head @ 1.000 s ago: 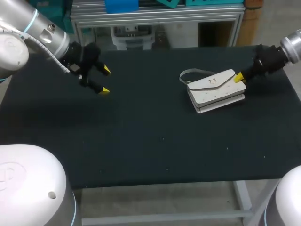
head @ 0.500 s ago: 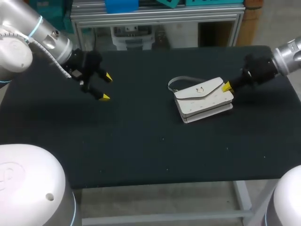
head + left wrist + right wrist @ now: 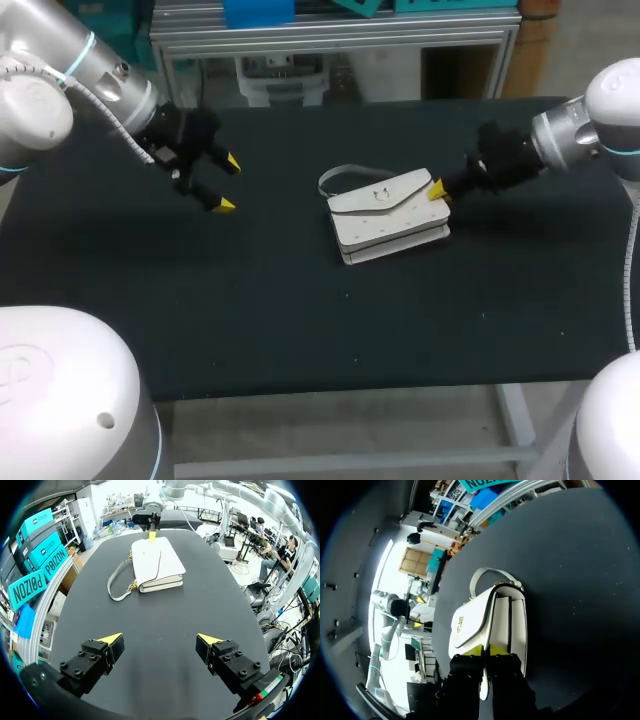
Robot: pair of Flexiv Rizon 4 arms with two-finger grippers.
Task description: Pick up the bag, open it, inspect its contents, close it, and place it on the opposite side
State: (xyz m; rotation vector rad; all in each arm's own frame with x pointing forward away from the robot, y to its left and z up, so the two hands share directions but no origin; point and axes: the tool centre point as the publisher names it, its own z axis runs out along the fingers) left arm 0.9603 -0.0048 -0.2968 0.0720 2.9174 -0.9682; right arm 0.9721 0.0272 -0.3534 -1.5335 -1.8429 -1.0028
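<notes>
The white bag (image 3: 388, 213) lies flat mid-table (image 3: 300, 320). The right gripper (image 3: 437, 190), fingers nearly together, pinches the bag's end; the left gripper (image 3: 226, 183) gapes empty, well apart from the bag. The bag is probably light, stiffish and smooth; its strap (image 3: 345, 169) looks the surest hold

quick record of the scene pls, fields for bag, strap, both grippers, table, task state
bag: white, flap closed, lying flat near the table's middle
strap: pale loop lying on the table at the bag's end nearer the left gripper
left gripper: open, empty, over the table's left part, well apart from the bag
right gripper: fingers nearly together, tips at the bag's end opposite the strap, pinching an edge
table: dark top
task state: bag not lifted, not opened
</notes>
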